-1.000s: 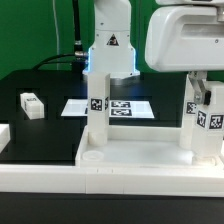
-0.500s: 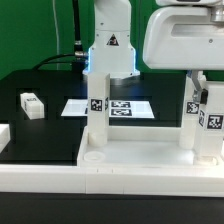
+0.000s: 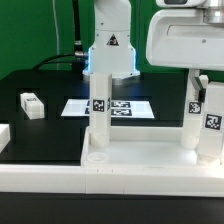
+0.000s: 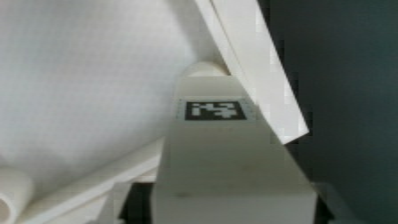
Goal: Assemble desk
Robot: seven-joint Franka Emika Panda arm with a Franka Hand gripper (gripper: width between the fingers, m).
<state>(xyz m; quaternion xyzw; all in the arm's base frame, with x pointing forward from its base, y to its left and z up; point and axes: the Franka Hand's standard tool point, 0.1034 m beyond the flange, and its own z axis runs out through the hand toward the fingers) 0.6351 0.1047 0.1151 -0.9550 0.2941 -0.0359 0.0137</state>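
Note:
The white desk tabletop (image 3: 140, 172) lies at the front with its raised rim up. One white tagged leg (image 3: 98, 112) stands upright in its corner on the exterior view's left, a second leg (image 3: 190, 118) stands toward the right. My gripper (image 3: 212, 98) is at the far right, shut on a third leg (image 3: 213, 130) that it holds upright at the tabletop's right corner. In the wrist view this leg (image 4: 217, 130) fills the space between my dark fingers (image 4: 143, 200), with its tag facing the camera and the tabletop (image 4: 89, 80) beyond.
A fourth loose leg (image 3: 32, 104) lies on the black table at the exterior view's left. The marker board (image 3: 120, 107) lies flat behind the tabletop, in front of the arm's base (image 3: 110, 55). A white rail end (image 3: 4, 135) shows at the left edge.
My gripper's body and the held leg's tag shifted slightly left and then back right, as if turning in place. The other standing legs and the tabletop have shifted slightly right.

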